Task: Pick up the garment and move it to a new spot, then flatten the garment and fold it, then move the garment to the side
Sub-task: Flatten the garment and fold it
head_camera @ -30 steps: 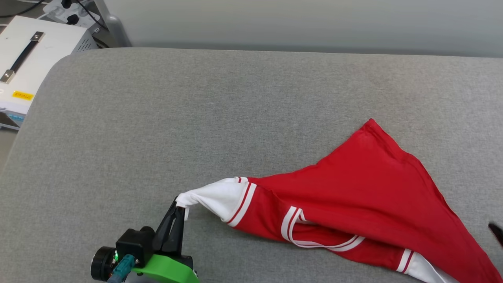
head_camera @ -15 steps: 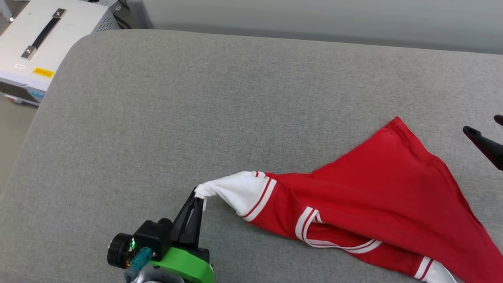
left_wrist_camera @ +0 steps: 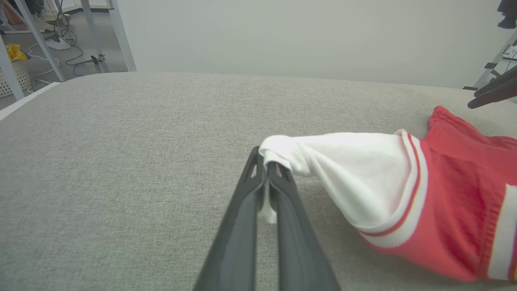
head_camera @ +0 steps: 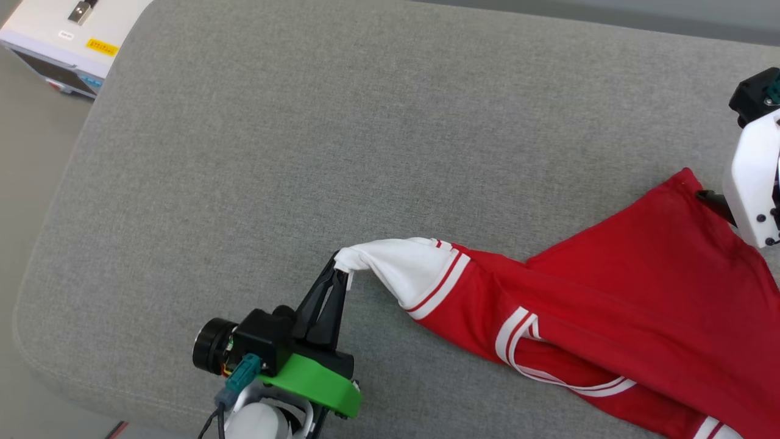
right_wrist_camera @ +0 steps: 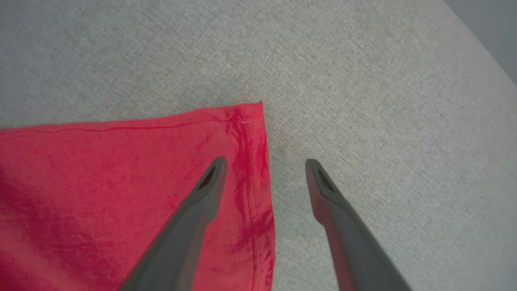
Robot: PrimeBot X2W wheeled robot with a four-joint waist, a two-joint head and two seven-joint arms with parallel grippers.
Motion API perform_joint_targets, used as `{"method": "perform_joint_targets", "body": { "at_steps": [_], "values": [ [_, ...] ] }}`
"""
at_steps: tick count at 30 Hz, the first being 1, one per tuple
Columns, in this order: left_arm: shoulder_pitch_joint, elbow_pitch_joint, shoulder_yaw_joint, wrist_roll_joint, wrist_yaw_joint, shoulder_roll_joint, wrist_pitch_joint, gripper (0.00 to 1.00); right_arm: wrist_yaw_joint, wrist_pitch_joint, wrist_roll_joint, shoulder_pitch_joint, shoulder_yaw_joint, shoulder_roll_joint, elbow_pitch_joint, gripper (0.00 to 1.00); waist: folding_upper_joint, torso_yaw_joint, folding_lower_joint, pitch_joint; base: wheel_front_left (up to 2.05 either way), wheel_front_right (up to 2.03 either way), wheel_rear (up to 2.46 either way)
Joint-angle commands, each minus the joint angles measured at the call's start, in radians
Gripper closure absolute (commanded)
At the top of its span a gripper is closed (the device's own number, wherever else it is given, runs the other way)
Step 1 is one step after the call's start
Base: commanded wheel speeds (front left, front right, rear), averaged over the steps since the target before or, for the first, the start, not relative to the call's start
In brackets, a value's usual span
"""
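The red garment (head_camera: 615, 305) lies bunched on the grey cushion, stretched from its white sleeve (head_camera: 408, 268) at the left to a red hem corner at the right. My left gripper (head_camera: 341, 268) is shut on the sleeve tip, seen up close in the left wrist view as the sleeve (left_wrist_camera: 343, 169) pinched by that gripper (left_wrist_camera: 267, 163). My right gripper (right_wrist_camera: 264, 161) is open and hovers over the hem corner (right_wrist_camera: 246, 121), one finger above the red cloth (right_wrist_camera: 101, 182), the other above bare cushion. The right arm's white casing (head_camera: 752, 177) stands over that corner. The lettering is hidden.
The grey cushion (head_camera: 304, 140) spreads wide to the left and far side of the garment. A white equipment box (head_camera: 61, 42) sits off its far left corner. The cushion's left edge drops to the floor (head_camera: 30, 183).
The head camera has tilted down and shifted, so everything sits higher and further right. My right arm has come in from the right edge to above the hem corner. The left gripper still grips the sleeve.
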Motion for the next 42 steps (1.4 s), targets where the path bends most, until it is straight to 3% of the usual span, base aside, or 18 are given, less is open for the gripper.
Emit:
{"method": "perform_joint_targets", "body": {
  "at_steps": [1,4,5,10,11,12,13,17,21,23,30,36,42],
  "values": [
    [-0.022,-0.005,-0.002,0.004,-0.005,-0.006,-0.006,1.00,-0.001,-0.014,-0.007,-0.024,0.020,0.010,0.032,0.00,0.0000,0.035,0.0000,0.042,0.00,0.00,0.00],
    [-0.037,-0.006,-0.012,0.005,-0.006,-0.010,-0.006,1.00,-0.001,-0.041,-0.009,-0.044,0.077,0.024,0.114,0.00,0.0000,0.045,0.0000,0.063,0.00,0.00,0.00],
    [-0.048,-0.005,-0.020,0.006,-0.007,-0.013,-0.006,1.00,-0.001,-0.062,-0.008,-0.042,0.140,0.031,0.183,0.00,0.0000,0.050,0.0000,0.074,0.00,0.00,0.00],
    [-0.057,0.001,-0.026,0.007,-0.007,-0.016,-0.006,1.00,-0.001,-0.073,0.040,-0.027,0.250,0.028,0.254,0.00,0.0000,0.049,0.0000,0.077,0.00,0.00,0.00],
    [-0.057,0.002,-0.026,0.007,-0.007,-0.017,-0.006,1.00,-0.001,-0.077,0.050,-0.029,0.262,0.028,0.260,0.32,0.0000,0.047,0.0000,0.076,0.00,0.00,0.00],
    [-0.056,0.004,-0.024,0.008,-0.007,-0.017,-0.006,1.00,-0.001,-0.089,0.060,-0.035,0.273,0.028,0.266,0.93,0.0000,0.044,0.0000,0.074,0.00,0.00,0.00],
    [-0.055,0.005,-0.023,0.009,-0.007,-0.017,-0.006,1.00,-0.001,-0.098,0.068,-0.040,0.282,0.028,0.270,1.00,0.0000,0.041,0.0000,0.071,0.00,0.00,0.00],
    [-0.048,0.013,-0.018,0.013,-0.008,-0.017,-0.006,1.00,-0.001,-0.173,0.101,-0.073,0.297,0.036,0.285,1.00,0.0000,0.025,0.0000,0.050,0.00,0.00,0.00],
    [-0.043,0.012,-0.013,0.022,-0.008,-0.009,-0.006,1.00,-0.001,-0.318,0.133,-0.107,0.278,0.050,0.291,1.00,0.0000,0.004,0.0000,0.007,0.00,0.00,0.00],
    [-0.041,0.007,-0.010,0.030,-0.009,0.005,-0.006,1.00,-0.001,-0.425,0.151,-0.116,0.266,0.052,0.279,1.00,0.0000,-0.017,0.0000,-0.037,0.00,0.00,0.00],
    [-0.084,-0.014,-0.012,0.049,-0.010,0.055,-0.006,1.00,-0.001,-0.616,0.164,-0.118,0.244,0.022,0.221,1.00,0.0000,-0.073,0.0000,-0.131,0.00,0.00,0.00],
    [-0.217,-0.026,-0.030,0.056,-0.010,0.111,-0.005,1.00,-0.001,-0.720,0.149,-0.143,0.196,0.001,0.172,1.00,0.0000,-0.126,0.0000,-0.191,0.00,0.00,0.00],
    [-0.472,-0.017,-0.101,0.020,-0.010,0.197,0.029,1.00,-0.001,-0.765,0.107,-0.206,0.114,0.005,0.128,1.00,0.0000,-0.168,0.0000,-0.208,0.00,0.00,0.00]
  ]
}}
